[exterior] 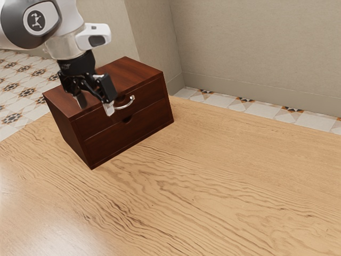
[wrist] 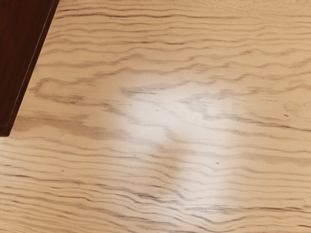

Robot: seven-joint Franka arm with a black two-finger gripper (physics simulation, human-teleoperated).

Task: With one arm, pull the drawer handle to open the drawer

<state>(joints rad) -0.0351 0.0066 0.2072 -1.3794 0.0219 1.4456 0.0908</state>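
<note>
A dark red-brown wooden cabinet (exterior: 114,109) stands on the table, toward the exterior view's left. Its upper drawer front (exterior: 139,100) carries a curved silver handle (exterior: 126,102) and sits flush with the cabinet's face. My black gripper (exterior: 95,104) hangs in front of the cabinet's top edge, just to the exterior view's left of the handle. It is open, and the white-tipped finger (exterior: 108,109) sits right beside the handle's end with nothing held between the fingers. In the wrist view a dark side of the cabinet (wrist: 19,58) borders the bare table (wrist: 170,126).
The light oak table (exterior: 213,181) spreads wide to the exterior view's right and front of the cabinet. A lower drawer front with a small notch (exterior: 128,120) sits beneath the handle. Tiled floor (exterior: 16,90) and beige walls lie behind.
</note>
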